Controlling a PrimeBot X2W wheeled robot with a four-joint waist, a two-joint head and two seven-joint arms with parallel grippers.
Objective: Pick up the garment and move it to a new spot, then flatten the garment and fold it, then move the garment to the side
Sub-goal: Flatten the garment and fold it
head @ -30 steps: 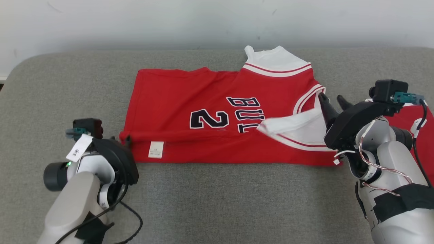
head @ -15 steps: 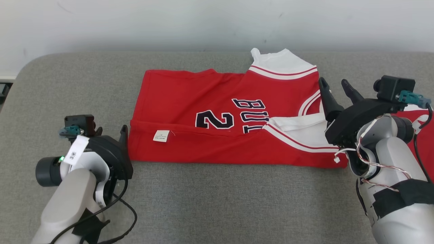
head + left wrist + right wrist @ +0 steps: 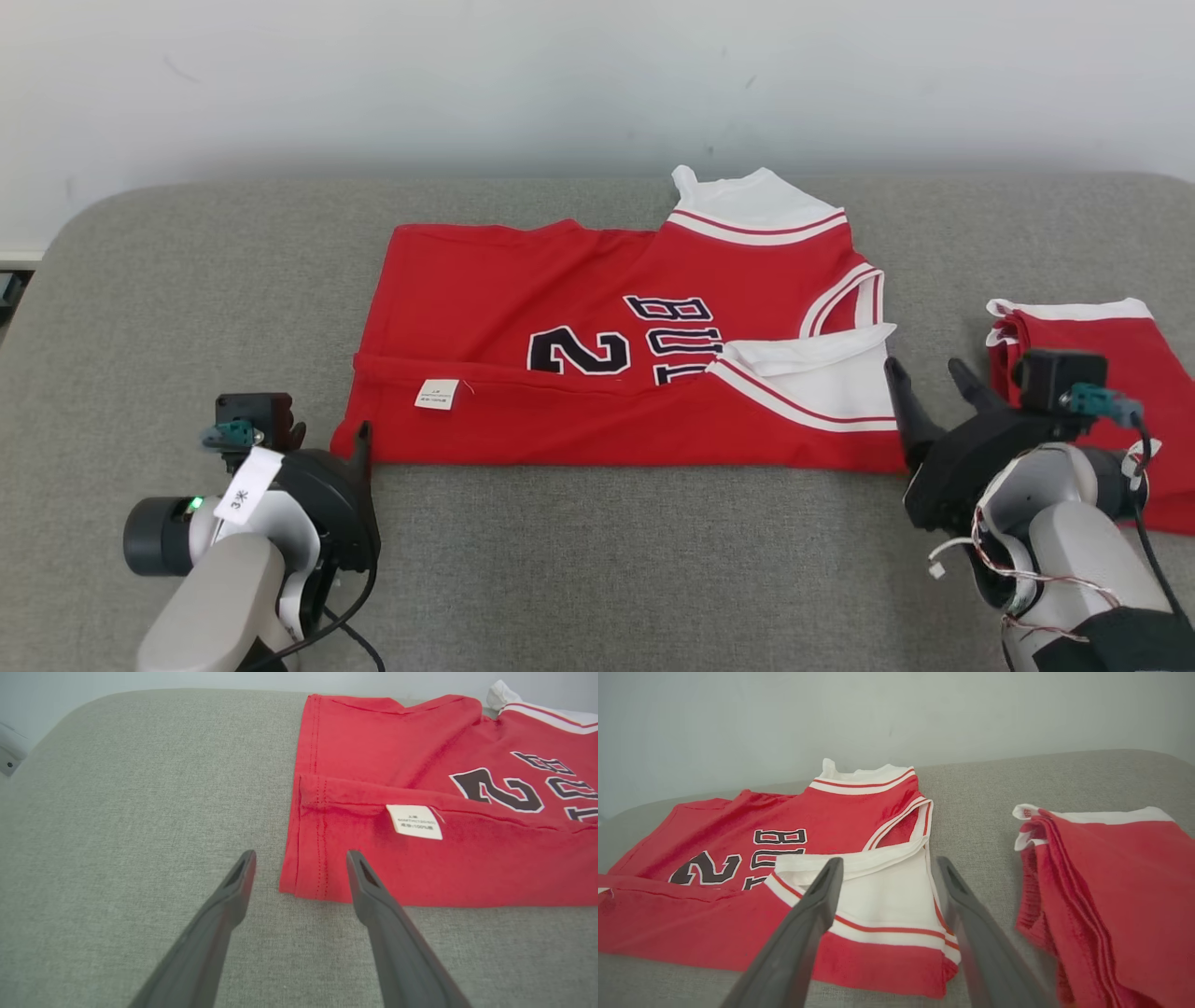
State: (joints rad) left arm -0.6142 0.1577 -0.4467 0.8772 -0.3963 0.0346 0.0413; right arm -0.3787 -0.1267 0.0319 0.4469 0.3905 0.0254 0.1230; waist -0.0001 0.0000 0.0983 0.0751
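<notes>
Red jersey (image 3: pixel 597 373) laid part-folded on a grey padded surface (image 3: pixel 597 560).
Its near edge is folded over, with a white label (image 3: pixel 437 394) exposed. The left gripper (image 3: pixel 329 443) is placed just beside the hem corner; the right gripper (image 3: pixel 929 383), jaws spread, is set between the jersey and a second red garment (image 3: pixel 1111 373).
</notes>
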